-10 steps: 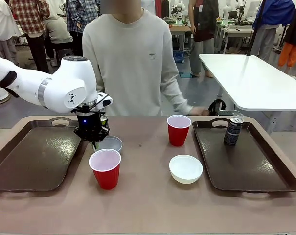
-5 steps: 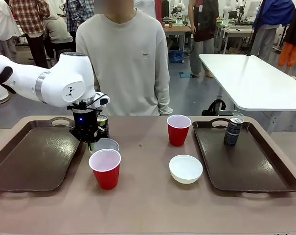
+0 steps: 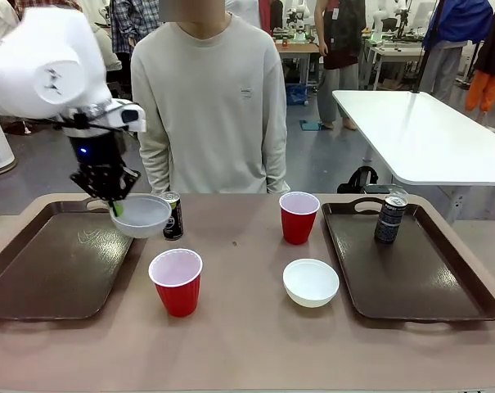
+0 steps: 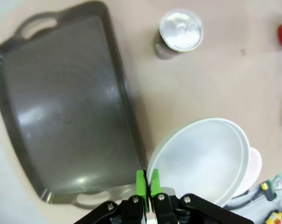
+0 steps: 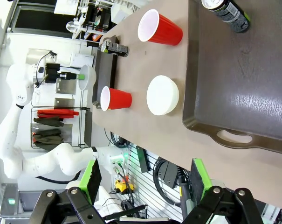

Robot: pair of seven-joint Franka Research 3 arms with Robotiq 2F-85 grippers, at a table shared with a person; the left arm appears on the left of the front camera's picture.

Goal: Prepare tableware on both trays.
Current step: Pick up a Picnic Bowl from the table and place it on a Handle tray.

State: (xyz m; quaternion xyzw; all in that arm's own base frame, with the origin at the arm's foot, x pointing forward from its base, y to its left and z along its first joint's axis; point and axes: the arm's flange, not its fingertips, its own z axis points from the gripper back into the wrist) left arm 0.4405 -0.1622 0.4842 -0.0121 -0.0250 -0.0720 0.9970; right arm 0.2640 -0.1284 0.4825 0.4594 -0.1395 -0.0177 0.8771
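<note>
Raised since half a second ago: the left pincer (image 3: 116, 210) has lifted the white bowl (image 3: 141, 216) off the table (image 3: 247, 352). It now holds the bowl in the air by the right rim of the left tray (image 3: 51, 262), toward the table's far edge. The green pads (image 4: 141, 183) are pressed together on the bowl's thin rim. The bowl is smooth, round and slightly tilted.

The dark can (image 3: 173, 215), slim with a silver top, stands on the table just beside the bowl. The red cup (image 3: 177, 282), plastic with a white inside, stands nearer the front edge. The second cup (image 3: 299, 217) and second bowl (image 3: 311, 282) sit mid-table, apart.

The right tray (image 3: 427, 286) is dark brown with a raised rim and a cut-out handle. It carries the second can (image 3: 389, 217) near its far left corner.

The right pincer (image 5: 145, 177) is spread wide and empty.
</note>
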